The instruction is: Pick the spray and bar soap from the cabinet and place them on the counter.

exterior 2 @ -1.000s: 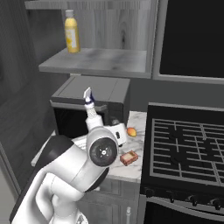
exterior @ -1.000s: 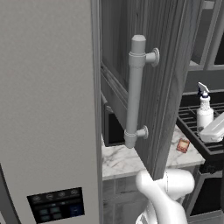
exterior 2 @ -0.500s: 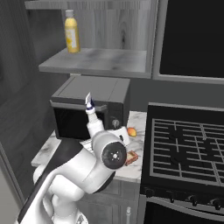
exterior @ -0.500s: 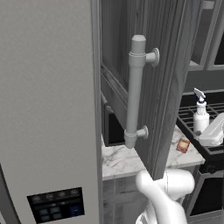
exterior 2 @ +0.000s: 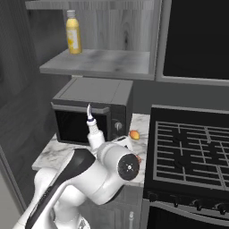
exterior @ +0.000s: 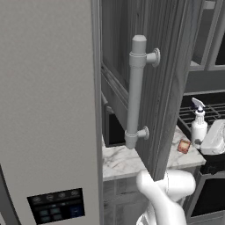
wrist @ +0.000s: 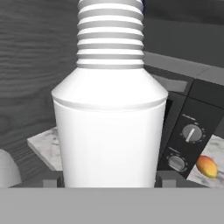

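Observation:
The spray [exterior: 199, 125], a white bottle with a ribbed neck and trigger head, stands upright between the fingers of my gripper [wrist: 109, 181], which is shut on its lower body. Both dark fingertips [wrist: 52, 180] press its sides. The spray [exterior 2: 92, 129] is low over the white marble counter [exterior: 121, 160], in front of the microwave; whether its base touches the marble is hidden. The bar soap [exterior: 183, 146], a small orange-brown block, lies on the counter just left of the spray. The dark cabinet door [exterior: 171, 66] stands open with its pale bar handle [exterior: 135, 92]. The cabinet shelf [exterior 2: 98, 60] is above.
A yellow bottle [exterior 2: 73, 32] stands on the cabinet shelf. A black microwave [exterior 2: 94, 109] sits at the back of the counter, with an orange fruit [exterior 2: 133, 134] beside it. The black stovetop [exterior 2: 192, 147] lies to the right, the grey fridge [exterior: 44, 110] to the left.
My gripper has come down with the spray in it, from beside the open door towards the counter next to the bar soap. The arm has swung a little to the right.

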